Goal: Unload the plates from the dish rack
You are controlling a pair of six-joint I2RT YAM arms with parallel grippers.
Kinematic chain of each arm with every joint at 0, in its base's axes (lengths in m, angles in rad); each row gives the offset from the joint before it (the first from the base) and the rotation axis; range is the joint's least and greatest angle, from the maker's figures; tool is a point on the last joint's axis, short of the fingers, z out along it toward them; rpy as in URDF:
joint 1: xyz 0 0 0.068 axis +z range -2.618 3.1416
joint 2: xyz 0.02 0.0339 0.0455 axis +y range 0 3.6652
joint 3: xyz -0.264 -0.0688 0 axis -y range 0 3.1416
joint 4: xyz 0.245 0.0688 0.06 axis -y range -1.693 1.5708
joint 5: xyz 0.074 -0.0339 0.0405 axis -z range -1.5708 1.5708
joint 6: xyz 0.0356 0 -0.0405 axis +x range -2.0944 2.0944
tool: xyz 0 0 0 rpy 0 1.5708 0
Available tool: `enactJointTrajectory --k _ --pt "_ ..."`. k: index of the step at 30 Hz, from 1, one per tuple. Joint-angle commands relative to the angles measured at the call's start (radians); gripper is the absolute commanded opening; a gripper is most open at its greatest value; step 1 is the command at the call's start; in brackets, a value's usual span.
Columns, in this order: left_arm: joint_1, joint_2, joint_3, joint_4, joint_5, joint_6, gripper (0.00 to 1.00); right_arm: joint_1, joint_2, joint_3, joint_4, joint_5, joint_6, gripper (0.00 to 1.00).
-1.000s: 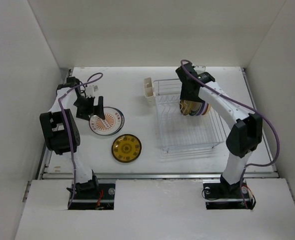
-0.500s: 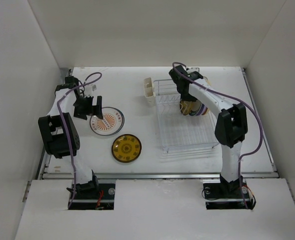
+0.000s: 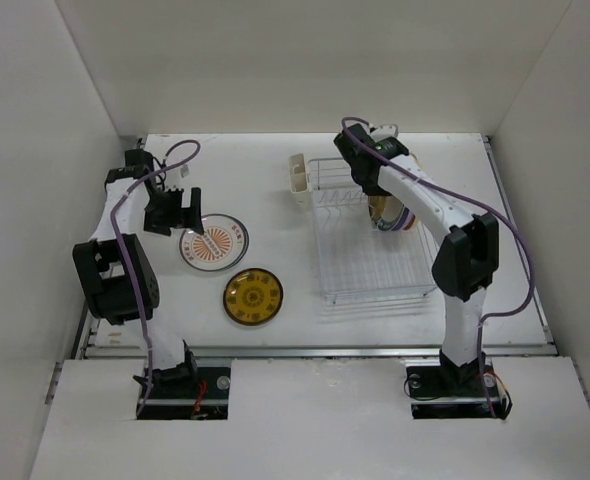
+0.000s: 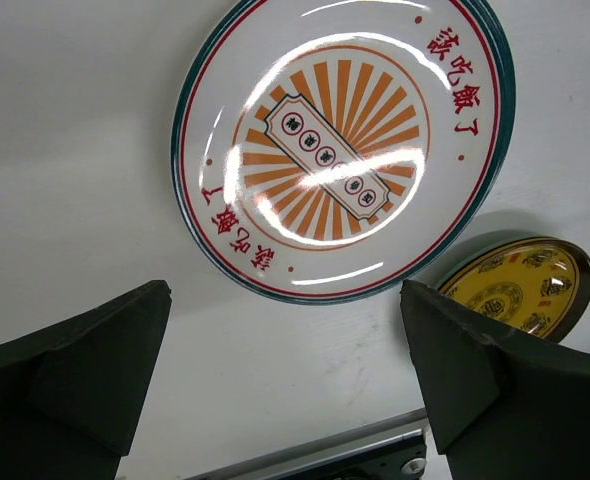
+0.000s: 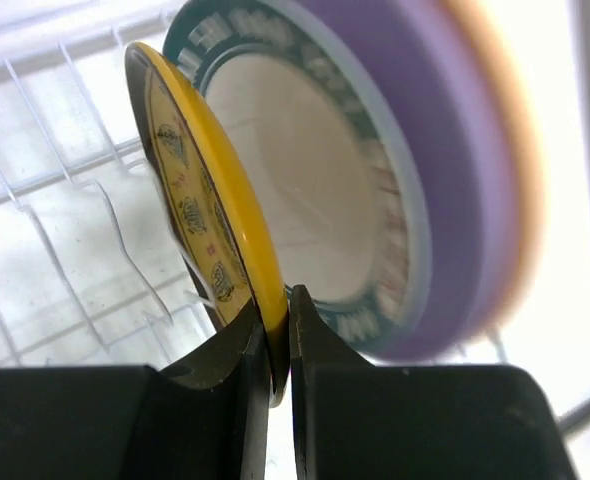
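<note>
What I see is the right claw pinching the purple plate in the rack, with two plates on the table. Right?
No: the right wrist view shows the right gripper pinching the yellow plate in the rack, not the purple plate further back; the rest holds.

The only writing I can make out is on the white plate (image 4: 335, 150) with the orange sunburst, flat on the bench (image 4: 75, 150). Four red Chinese characters, 該吃飯了, run along its rim on one side, and the same four stand opposite, turned the other way. The ticket-shaped panel at its centre holds a row of characters too small to read. The amber plate (image 4: 520, 285) beside it bears markings I cannot read.
</note>
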Motion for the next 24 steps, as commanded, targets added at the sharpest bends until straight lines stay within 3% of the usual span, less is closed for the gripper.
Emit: enactJointTrajectory --k 1,6,11,14,20,24 --pt "0.02 -0.123 0.003 -0.038 -0.005 -0.038 1.0 0.023 -0.162 0.131 -0.079 0.193 0.051 0.0" --pt "0.064 -0.169 0.003 -0.075 0.004 -0.059 1.0 0.115 -0.281 0.197 -0.143 0.219 0.051 0.0" --pt "0.097 -0.2 -0.033 -0.101 -0.028 -0.045 1.0 0.328 -0.34 0.07 -0.088 0.166 0.051 0.0" --pt "0.139 -0.2 -0.043 -0.127 -0.013 -0.036 1.0 0.466 -0.34 -0.016 0.014 0.048 0.051 0.0" --pt "0.181 -0.212 -0.068 -0.137 0.032 -0.036 1.0 0.56 -0.34 -0.231 0.442 -0.497 0.008 0.0" --pt "0.19 -0.26 -0.098 -0.149 0.011 -0.015 1.0 0.56 -0.274 -0.266 0.518 -0.585 0.051 0.0"
